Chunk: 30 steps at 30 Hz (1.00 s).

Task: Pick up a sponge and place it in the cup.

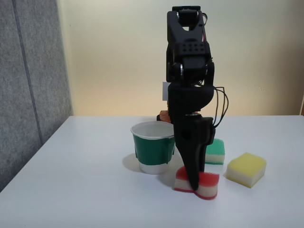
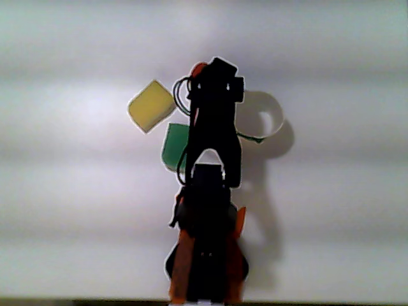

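The sponge [image 1: 209, 182] with the red top and cream foam lies on the white table, just right of the cup in the fixed view. My gripper [image 1: 194, 183] points straight down onto its middle, with one black finger [image 1: 192, 161] across its near face. The sponge's top edge dips where the finger crosses it, so the jaws look closed on it. The cup [image 1: 152, 148], green-banded with a white rim, stands upright. In the other view the arm covers most of the sponge; a red corner [image 2: 199, 67] peeks out left of the gripper [image 2: 215, 71], and the cup [image 2: 262, 115] is to the right.
A green-topped sponge [image 1: 215, 151] lies behind the gripper and a yellow sponge [image 1: 246, 169] to its right; they also show in the other view, green [image 2: 173, 146] and yellow [image 2: 151, 105]. A grey panel [image 1: 28, 85] stands at the left of the table [image 1: 85, 180].
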Motion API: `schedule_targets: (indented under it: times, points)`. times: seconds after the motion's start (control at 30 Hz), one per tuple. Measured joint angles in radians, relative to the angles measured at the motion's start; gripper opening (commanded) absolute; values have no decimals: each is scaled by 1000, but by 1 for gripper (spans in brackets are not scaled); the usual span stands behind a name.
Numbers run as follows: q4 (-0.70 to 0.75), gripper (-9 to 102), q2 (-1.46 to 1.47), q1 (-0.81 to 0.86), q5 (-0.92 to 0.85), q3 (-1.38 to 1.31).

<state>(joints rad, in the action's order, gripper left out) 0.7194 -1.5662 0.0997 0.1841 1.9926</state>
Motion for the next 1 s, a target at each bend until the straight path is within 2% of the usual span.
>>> schedule_targets:
  times: [0.3, 0.7, 1.0]
  points:
    - [87, 0, -118, 5, -92, 3]
    - [365, 0, -385, 2, -181, -150]
    - [440, 0, -497, 55, -235, -227]
